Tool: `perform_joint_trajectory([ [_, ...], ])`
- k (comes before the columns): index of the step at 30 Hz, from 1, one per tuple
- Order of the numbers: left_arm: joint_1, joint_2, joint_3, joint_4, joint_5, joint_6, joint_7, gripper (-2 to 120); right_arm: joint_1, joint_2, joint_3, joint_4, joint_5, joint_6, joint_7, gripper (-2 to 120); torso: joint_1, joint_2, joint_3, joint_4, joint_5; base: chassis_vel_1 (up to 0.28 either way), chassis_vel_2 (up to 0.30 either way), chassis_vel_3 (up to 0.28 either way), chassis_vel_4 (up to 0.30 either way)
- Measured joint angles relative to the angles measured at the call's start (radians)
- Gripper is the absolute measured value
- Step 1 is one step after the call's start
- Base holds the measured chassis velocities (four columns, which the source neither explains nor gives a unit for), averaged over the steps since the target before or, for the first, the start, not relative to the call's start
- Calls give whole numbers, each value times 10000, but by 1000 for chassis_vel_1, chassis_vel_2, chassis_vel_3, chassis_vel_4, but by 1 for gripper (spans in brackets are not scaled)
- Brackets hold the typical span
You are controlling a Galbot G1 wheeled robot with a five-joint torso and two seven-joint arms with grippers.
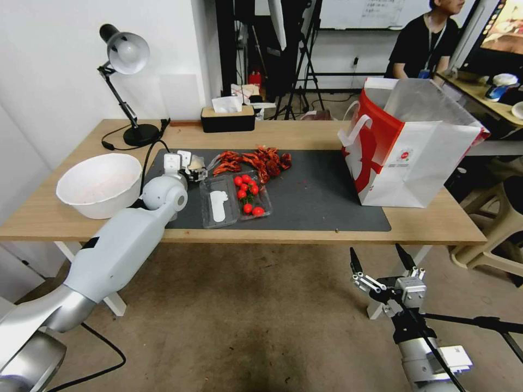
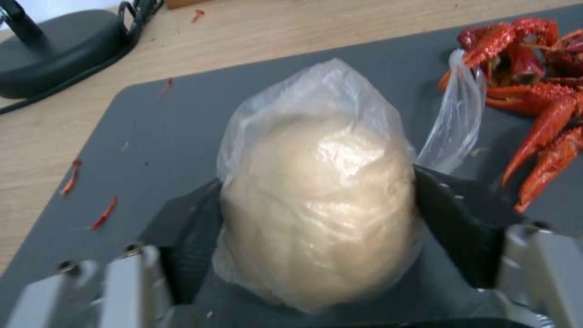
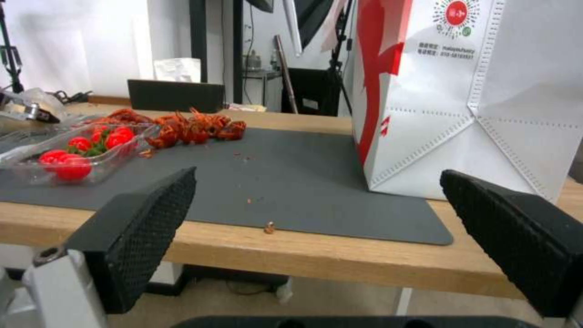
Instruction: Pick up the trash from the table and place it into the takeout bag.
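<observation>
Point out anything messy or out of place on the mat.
Crayfish shells lie piled loose on the dark grey mat, with red bits scattered around. The left gripper clamps a plastic-wrapped wad beside them.

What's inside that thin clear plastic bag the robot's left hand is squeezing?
A pale beige, rounded, doughy-looking lump fills the thin clear plastic bag, pinched in the left gripper above the dark grey mat. Its underside and back are hidden, and what it is cannot be told.

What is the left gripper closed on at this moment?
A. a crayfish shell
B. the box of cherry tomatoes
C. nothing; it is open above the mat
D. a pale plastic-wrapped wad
D: in the left wrist view both pads press the sides of the plastic-wrapped wad above the mat; the crayfish shells lie apart from it.
</observation>
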Motion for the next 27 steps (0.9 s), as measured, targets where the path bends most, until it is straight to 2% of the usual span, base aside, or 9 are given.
perform_joint_trajectory([
  [2, -9, -20, 18, 40, -45, 110, 0, 63, 8, 8, -11, -7, -7, -2, 1, 100, 0, 0, 0, -1, 0, 0, 0, 0, 0],
  [11, -10, -52, 25, 105, -47, 113, 12, 37, 26, 10, -13, -23, -9, -6, 7, 100, 0, 0, -1, -1, 1, 0, 0, 0, 0],
  [14, -15, -50, 18, 149, -89, 74, 105, 19, 44, 13, -14, -29, -9, -8, 8, 100, 0, 0, -1, 0, 1, 0, 0, 0, 0],
  [20, 100, 49, -18, 121, -129, -295, 352, 7, 71, 20, -47, -38, -10, -15, 12, 100, 0, 0, -1, 0, -1, 0, 0, 0, 0],
  [22, 160, 160, -149, -87, -158, -1247, 921, 6, 88, 13, -68, -39, -18, -28, 13, 100, 0, 0, 1, 0, -3, 0, 0, 0, 0],
  [23, 160, 160, -149, -87, -158, -1247, 921, 6, 88, 13, -68, -39, -18, -28, 13, 100, 0, 0, 1, 0, -3, 0, 0, 0, 0],
  [24, 103, 213, -192, -144, -208, -1786, 1294, 6, 99, -2, -71, -34, -20, -35, 17, 100, 0, 0, 0, 0, -1, 0, 0, 0, 0],
  [26, -186, 375, -250, -337, -632, -2960, 2701, 6, 105, -13, -80, -3, -28, -53, 21, 100, 1, 0, 0, -1, 1, 0, 0, 0, 0],
  [27, -186, 375, -250, -337, -632, -2960, 2701, 6, 105, -13, -80, -3, -28, -53, 21, 100, 1, 0, 0, -1, 1, 0, 0, 0, 0],
])
